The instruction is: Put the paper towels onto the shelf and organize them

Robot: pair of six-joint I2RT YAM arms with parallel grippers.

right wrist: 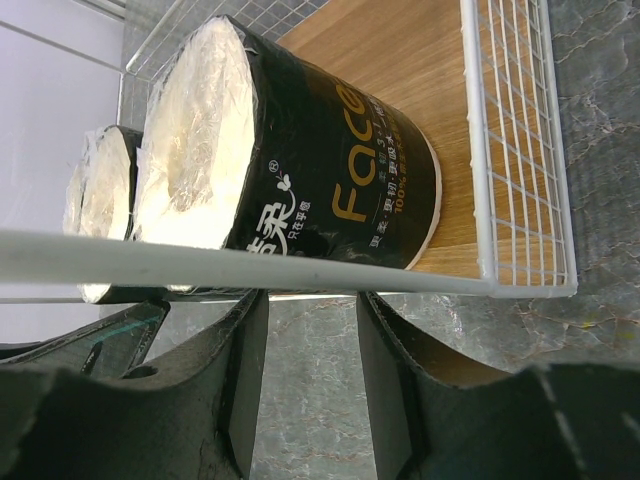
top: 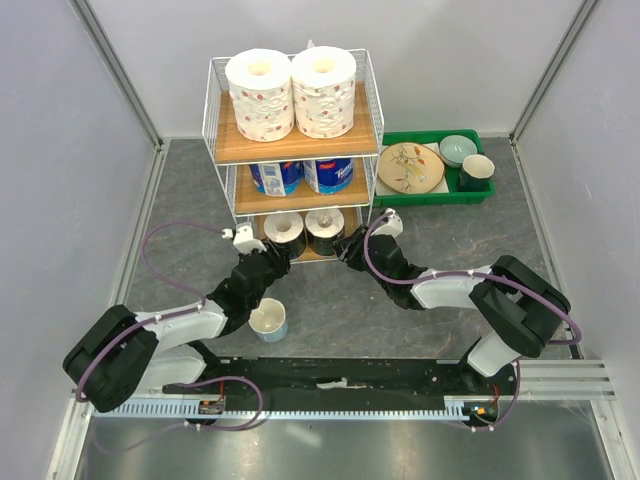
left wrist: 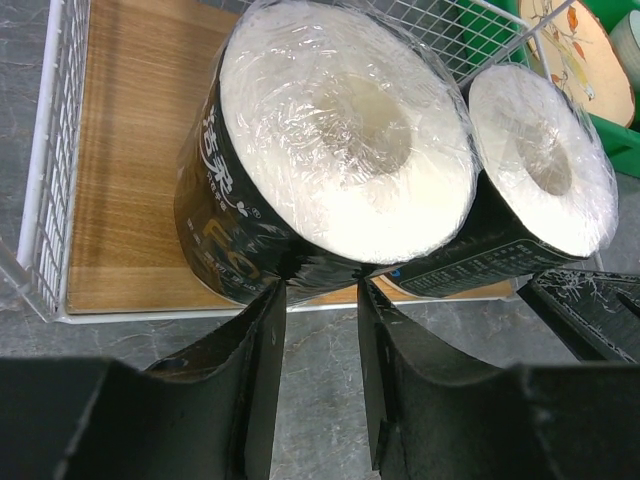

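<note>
Left wrist: left jaws open, empty; two dark rolls (left wrist: 340, 140) just beyond their tips in the shelf (left wrist: 130, 170). Right jaws also open, empty.

Right-hand black plastic-wrapped paper roll (right wrist: 340, 170): gold "Face" along its side; white Chinese characters with an ® mark beside that; small gold print beginning "100%", remainder too fine to read. Left-hand black-wrapped roll (left wrist: 215, 200): white Chinese characters on the wrapper; blue-wrapped rolls (top: 328, 175): white lettering, too small to make out.
</note>
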